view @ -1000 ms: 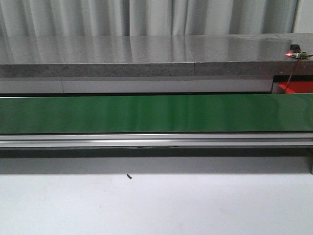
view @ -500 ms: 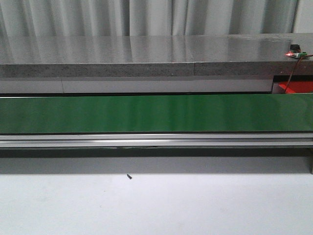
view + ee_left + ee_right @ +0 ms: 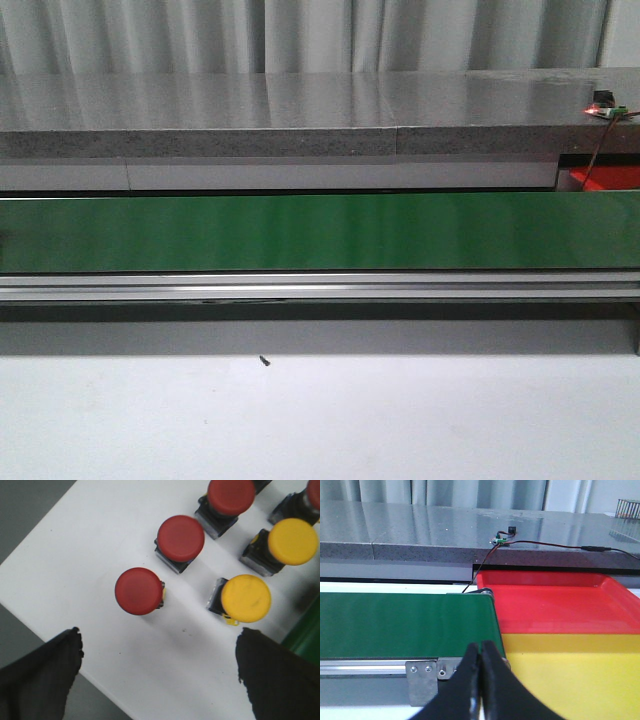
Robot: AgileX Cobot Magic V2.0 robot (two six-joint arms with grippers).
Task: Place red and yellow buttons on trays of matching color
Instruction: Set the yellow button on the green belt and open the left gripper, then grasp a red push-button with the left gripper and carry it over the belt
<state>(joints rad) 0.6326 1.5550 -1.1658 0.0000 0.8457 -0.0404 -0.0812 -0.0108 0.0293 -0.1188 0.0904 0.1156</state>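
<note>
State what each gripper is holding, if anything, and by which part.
Nothing is held. The left gripper hangs open over the red buttons and yellow buttons; the right gripper is shut on nothing.

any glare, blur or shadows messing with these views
Front view: sheen streaks along the green conveyor belt and the grey countertop mirrors the curtains. Left wrist view: the left gripper fingers are dark and blurred at the edges; the buttons throw soft shadows. Right wrist view: the red tray and yellow tray look sharp.
</note>
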